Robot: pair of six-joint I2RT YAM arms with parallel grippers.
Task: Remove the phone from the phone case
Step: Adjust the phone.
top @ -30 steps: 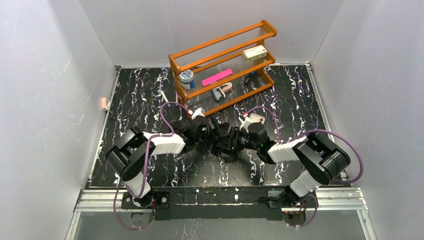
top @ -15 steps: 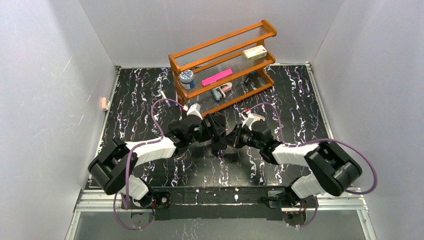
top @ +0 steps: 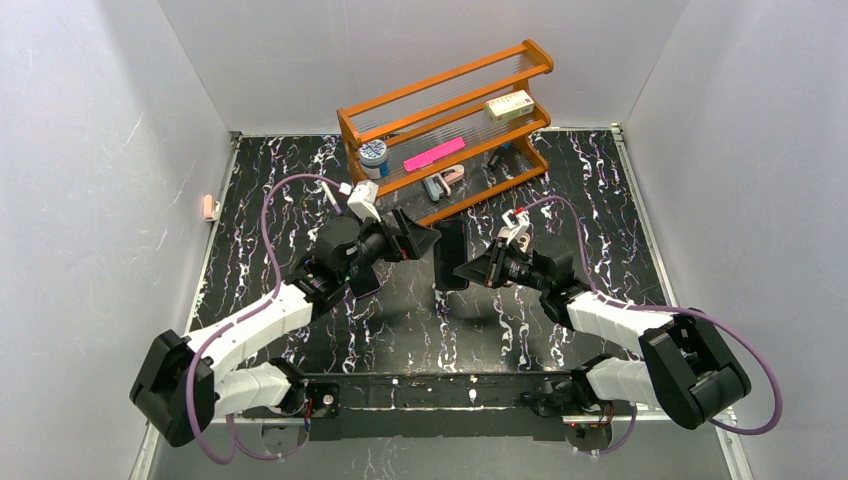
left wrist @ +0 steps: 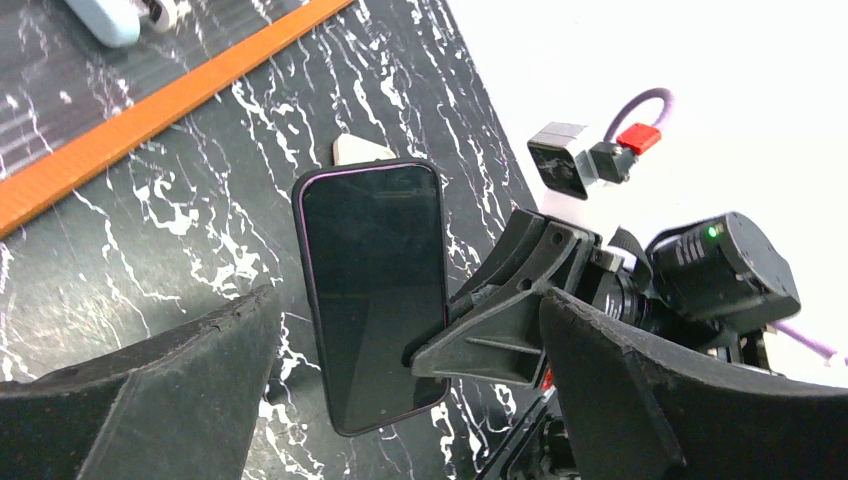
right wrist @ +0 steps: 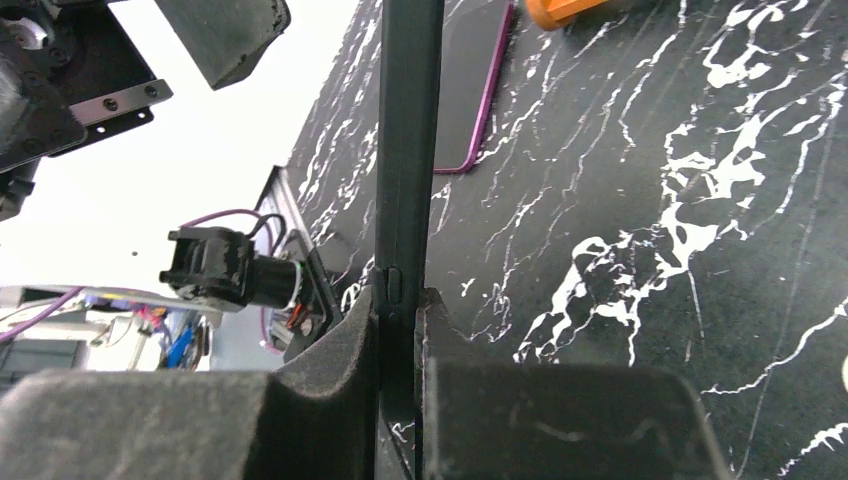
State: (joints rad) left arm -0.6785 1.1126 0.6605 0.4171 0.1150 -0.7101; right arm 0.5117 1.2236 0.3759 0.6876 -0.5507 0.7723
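Note:
The phone (top: 450, 250), dark-screened and in its purple-rimmed case, is held off the black marbled table. My right gripper (top: 464, 272) is shut on its long edge. In the left wrist view the phone (left wrist: 370, 290) faces the camera and the right gripper's fingers (left wrist: 500, 330) clamp its lower right edge. In the right wrist view the phone (right wrist: 408, 150) is edge-on between my right gripper (right wrist: 400, 300) pads, its side button just above them. My left gripper (top: 428, 238) is wide open just left of the phone, not touching it; it also shows in the left wrist view (left wrist: 405, 300).
An orange shelf rack (top: 445, 120) stands behind the phone, holding a blue-lidded jar (top: 373, 152), a pink flat item (top: 433, 153) and a box (top: 508, 104). Its bottom rail (left wrist: 150, 110) shows in the left wrist view. White walls enclose the table (top: 270, 200).
The two grippers were huddled together low over the table. Both have moved away from the bases; the left gripper has risen and stands open, while the right holds the phone.

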